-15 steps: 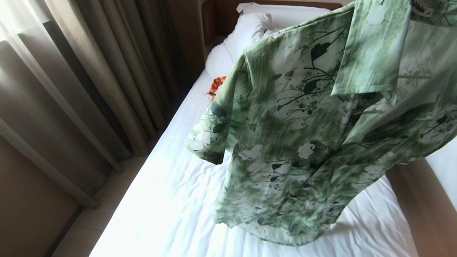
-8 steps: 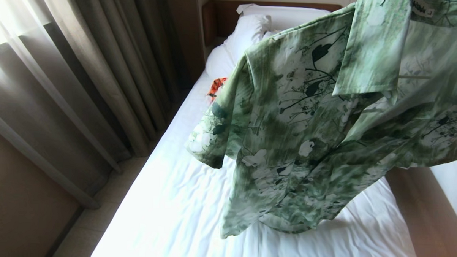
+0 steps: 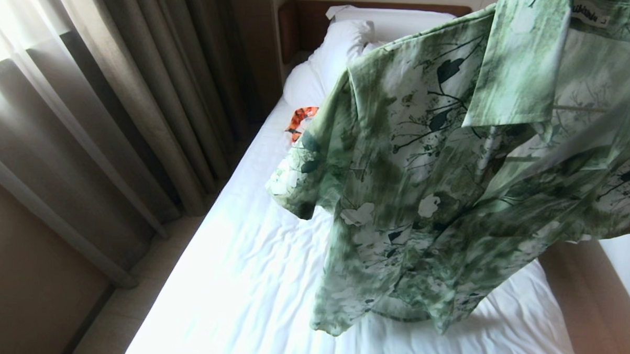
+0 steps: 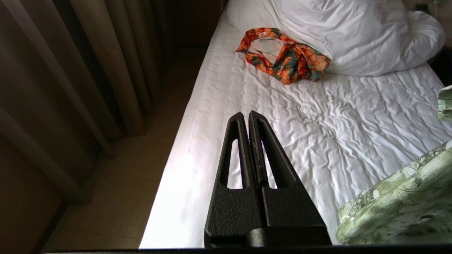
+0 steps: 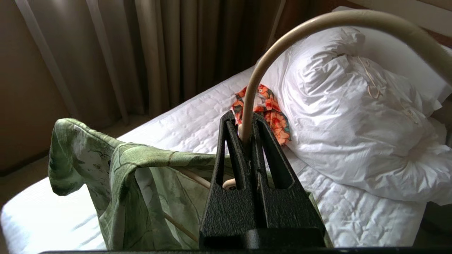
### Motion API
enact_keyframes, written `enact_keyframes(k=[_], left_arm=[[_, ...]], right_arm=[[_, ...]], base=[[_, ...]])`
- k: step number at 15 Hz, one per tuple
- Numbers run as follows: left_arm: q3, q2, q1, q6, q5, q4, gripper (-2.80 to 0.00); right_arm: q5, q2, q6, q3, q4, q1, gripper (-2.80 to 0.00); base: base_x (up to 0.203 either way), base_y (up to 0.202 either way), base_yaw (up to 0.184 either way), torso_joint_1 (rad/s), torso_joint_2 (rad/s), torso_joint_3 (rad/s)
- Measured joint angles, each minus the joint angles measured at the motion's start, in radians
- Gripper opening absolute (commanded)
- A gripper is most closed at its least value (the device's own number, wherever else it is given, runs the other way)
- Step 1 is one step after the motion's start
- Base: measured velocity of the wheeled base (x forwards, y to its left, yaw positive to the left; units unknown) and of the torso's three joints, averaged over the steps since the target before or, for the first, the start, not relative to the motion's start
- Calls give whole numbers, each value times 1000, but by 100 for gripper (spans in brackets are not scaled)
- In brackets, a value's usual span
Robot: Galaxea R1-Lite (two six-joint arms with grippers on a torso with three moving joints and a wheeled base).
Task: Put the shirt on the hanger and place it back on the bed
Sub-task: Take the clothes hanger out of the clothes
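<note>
Shirt point(image 3: 451, 166), draped on the hanger point(image 5: 254, 88), is hung below the right gripper point(image 5: 246, 130), whose jaws are clamped on the hook; its hem has been lifted slightly above the bed point(image 3: 248, 279), so set-down remains undone. Left gripper point(image 4: 249, 118): jaws shut, empty.

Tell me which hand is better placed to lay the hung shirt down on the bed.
The right hand. It is shut on the hanger just below the hook, with the shirt draped on it above the bed. The left hand is shut, empty, off to the side.
</note>
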Motion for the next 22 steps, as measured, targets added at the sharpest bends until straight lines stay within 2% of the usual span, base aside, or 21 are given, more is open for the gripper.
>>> enact_keyframes(k=[2,9,12,15,18,20,22], left_arm=[[6,-5,0,1,0,1,-280],[17,-40,0,1,-11,49,-280],[8,-44,-1,-5,-41,50,-280],[-68,-22,-19,-37,-127,112,-280],[-177,45,-39,-101,-266,208,-280],[-207,100,-45,-116,-336,208,-280],[-233,162,-74,-145,-379,182,-280]], right_arm=[[-1,0,32,-7,-4,1,-280],[-1,3,36,-9,-3,1,-280],[2,1,45,-9,7,1,-280],[3,0,56,-9,33,15,-280],[2,1,55,-9,36,22,-280],[4,4,55,-10,45,23,-280],[8,15,54,-10,45,23,-280]], base=[[0,0,0,0,0,0],[0,0,0,0,0,0],[0,0,0,0,0,0],[0,0,0,0,0,0],[0,0,0,0,0,0],[0,0,0,0,0,0],[0,0,0,0,0,0]])
